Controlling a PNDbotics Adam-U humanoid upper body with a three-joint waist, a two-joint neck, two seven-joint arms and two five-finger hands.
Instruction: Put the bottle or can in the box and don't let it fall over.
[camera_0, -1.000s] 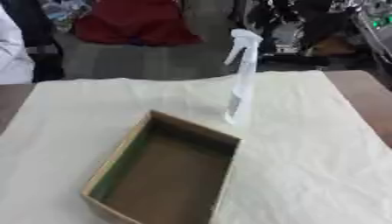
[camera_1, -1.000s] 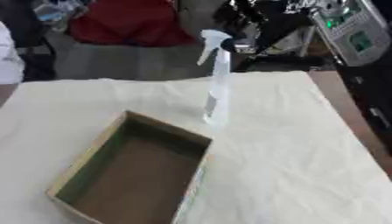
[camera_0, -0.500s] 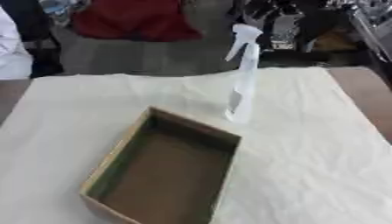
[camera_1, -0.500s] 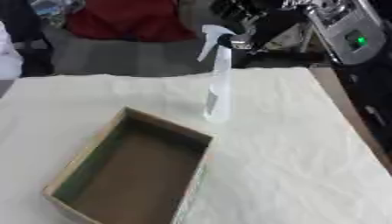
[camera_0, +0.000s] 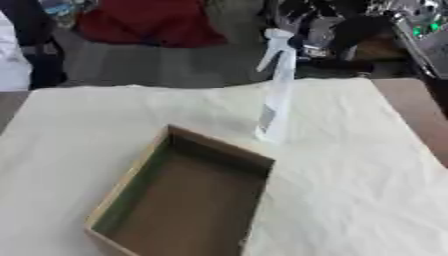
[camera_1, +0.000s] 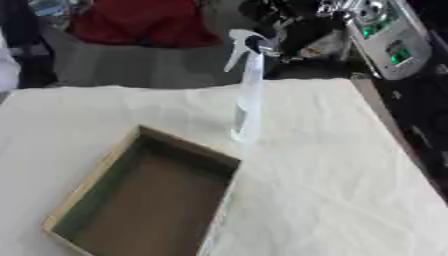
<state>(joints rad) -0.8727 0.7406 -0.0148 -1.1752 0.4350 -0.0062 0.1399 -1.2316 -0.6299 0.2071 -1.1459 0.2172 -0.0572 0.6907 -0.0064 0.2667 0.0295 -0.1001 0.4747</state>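
Spray bottle (camera_0: 276, 95) upright on cloth (camera_0: 350, 165), behind box (camera_0: 179, 195).

- Spray bottle (camera_0: 276, 95): clear, slightly glossy plastic body, pale and see-through; white plastic trigger head (camera_1: 246, 42), smooth; small grey label patch on the lower body, looks like paper or film
- Box (camera_0: 185, 194): brown cardboard, matt; rim edges show raw tan board; inner long wall greenish, dull; floor inside flat brown, no sheen
- Table cover (camera_0: 350, 175): cream-white cloth, matt, soft wrinkles and creases across it
- Table edge (camera_0: 411, 102) at right: brown, smooth, looks like wood or laminate, cannot tell which
- Robot arm (camera_1: 389, 35) at upper right: silver-grey casing, smooth hard shell, mild gloss
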